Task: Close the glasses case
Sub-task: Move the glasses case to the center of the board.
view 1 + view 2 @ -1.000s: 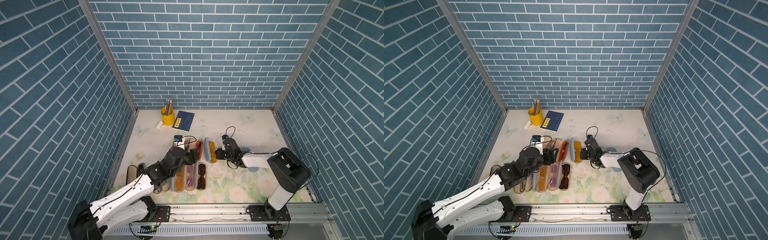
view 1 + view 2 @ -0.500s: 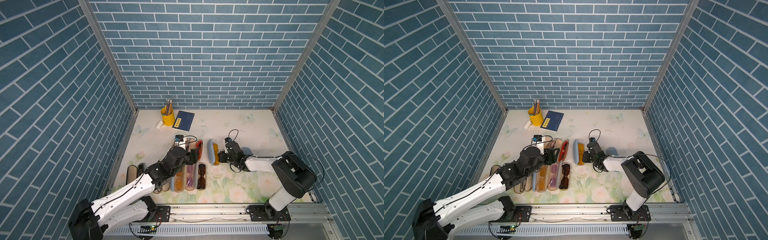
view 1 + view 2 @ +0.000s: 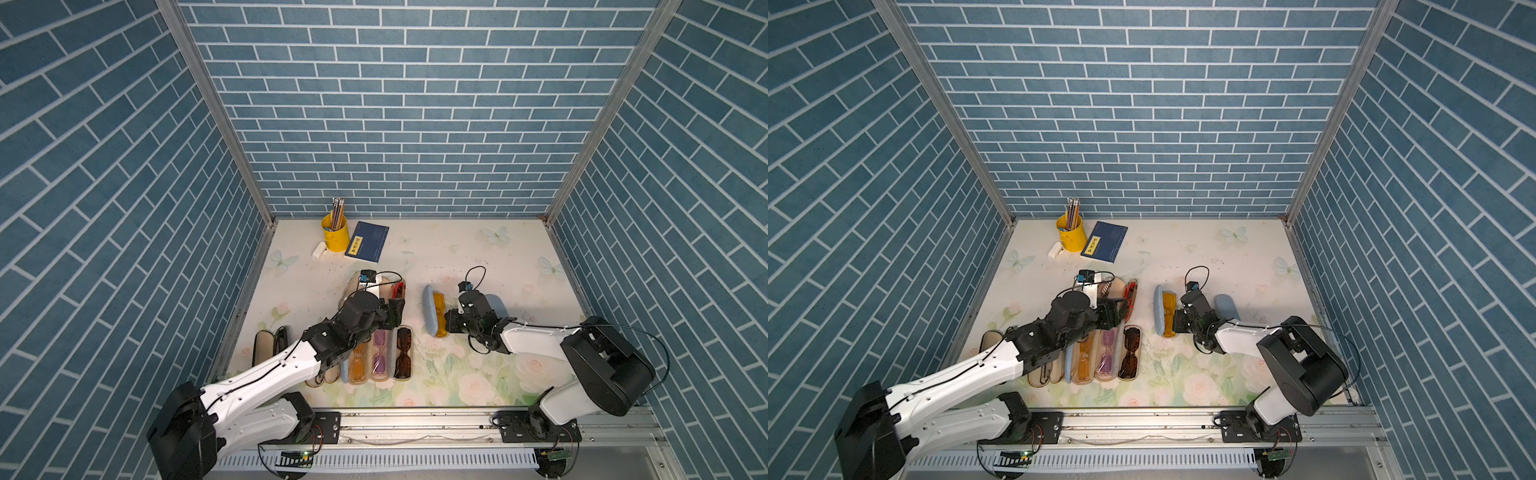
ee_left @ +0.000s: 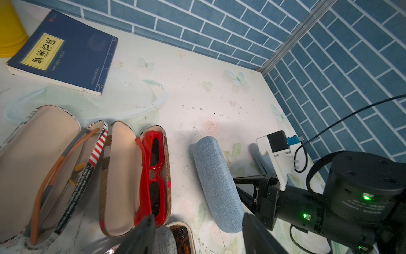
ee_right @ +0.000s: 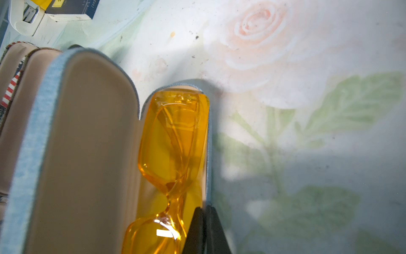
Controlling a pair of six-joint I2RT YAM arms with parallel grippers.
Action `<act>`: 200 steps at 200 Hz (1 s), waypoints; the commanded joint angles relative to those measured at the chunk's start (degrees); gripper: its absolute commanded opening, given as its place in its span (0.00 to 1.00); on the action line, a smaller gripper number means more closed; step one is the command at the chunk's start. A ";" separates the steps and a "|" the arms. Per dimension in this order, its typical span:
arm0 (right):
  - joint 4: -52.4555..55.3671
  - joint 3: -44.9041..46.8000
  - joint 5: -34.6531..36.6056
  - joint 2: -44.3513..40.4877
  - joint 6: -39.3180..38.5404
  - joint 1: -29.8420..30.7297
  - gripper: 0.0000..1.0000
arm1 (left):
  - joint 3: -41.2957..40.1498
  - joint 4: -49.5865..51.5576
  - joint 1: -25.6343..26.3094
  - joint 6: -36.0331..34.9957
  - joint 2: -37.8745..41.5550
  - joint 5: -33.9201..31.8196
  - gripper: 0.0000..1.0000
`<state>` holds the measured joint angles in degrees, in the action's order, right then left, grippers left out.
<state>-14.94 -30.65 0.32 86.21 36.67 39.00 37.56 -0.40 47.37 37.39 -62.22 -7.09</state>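
Although the yellow glasses lie inside it, the blue case is open in both top views, so the real job is not done. Its lid stands up on its long edge beside the bottom half, near the middle of the counter, and it has yet to be folded down. In a top view the right claw is right at the side of the case away from the lid. The left claw hangs over a row of other open cases, apart from the blue one. Both claws are too small there to see how they are set. From the left wrist, the left claw is released, its two fingers spread wide with nothing between them. The blue case shows only the cloth back of its lid there, which hides the glasses and the tips of the right claw. A pair of red glasses sits in a checked case nearby. From the right wrist, the right claw is clenched, and it looks to be pinching the thin rim of the bottom half next to the yellow glasses. The lid leans up and open. The near end of the case and of the glasses is cut off, and the hinge cannot be seen.
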 commanded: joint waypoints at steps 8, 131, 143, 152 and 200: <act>3.40 2.43 2.48 -2.87 1.65 0.11 0.06 | 0.01 -3.36 -0.18 0.38 -2.88 3.52 0.67; 6.88 10.34 3.80 -13.64 1.83 -2.25 0.06 | 5.00 -14.70 4.10 3.67 -17.81 11.67 0.61; 7.37 11.01 3.83 -14.50 1.83 -2.52 0.06 | 5.71 -15.85 4.46 4.20 -19.63 12.37 0.60; 7.51 11.48 3.67 -15.16 1.83 -2.78 0.06 | 6.28 -16.65 4.70 4.58 -20.94 12.75 0.60; 8.63 13.16 3.58 -17.63 1.48 -3.93 0.06 | 9.69 -19.28 6.35 5.92 -27.07 14.45 0.59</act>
<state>-9.65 -18.81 2.63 69.87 37.30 35.70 45.10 -16.78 52.95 42.33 -87.26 5.96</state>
